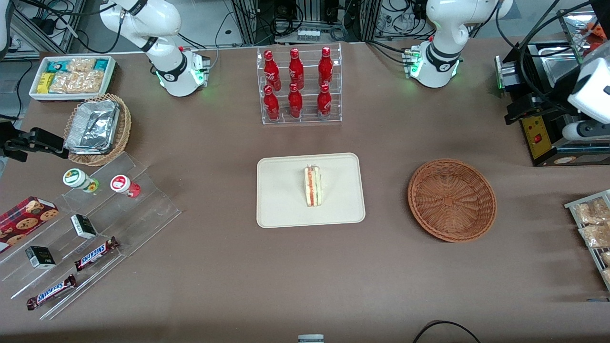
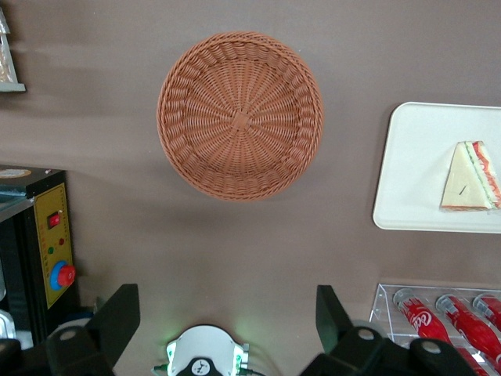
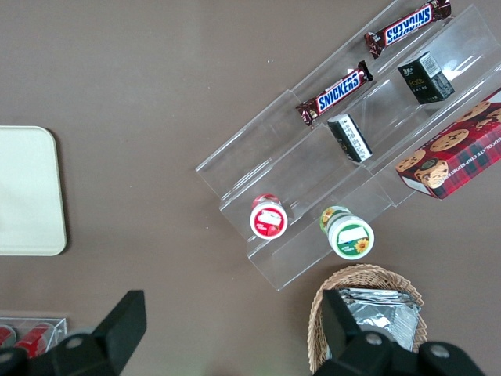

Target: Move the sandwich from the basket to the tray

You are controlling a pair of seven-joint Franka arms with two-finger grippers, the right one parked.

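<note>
The tray [image 2: 423, 168] is cut off at the left wrist picture's edge, as is the sandwich [image 2: 470, 178]. Of the gripper [image 2: 227, 313], held high above the table, only two spread fingers [image 2: 117, 317] are shown.

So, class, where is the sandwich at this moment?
The sandwich lies on the tray, near its middle, nearer the front camera than the bottle rack. The basket beside the tray is empty; the open gripper is raised above the table.

6 red bottles [image 1: 296, 83] in rack, Snickers bars [image 1: 96, 253] — cookie box [image 1: 25, 216]
</note>
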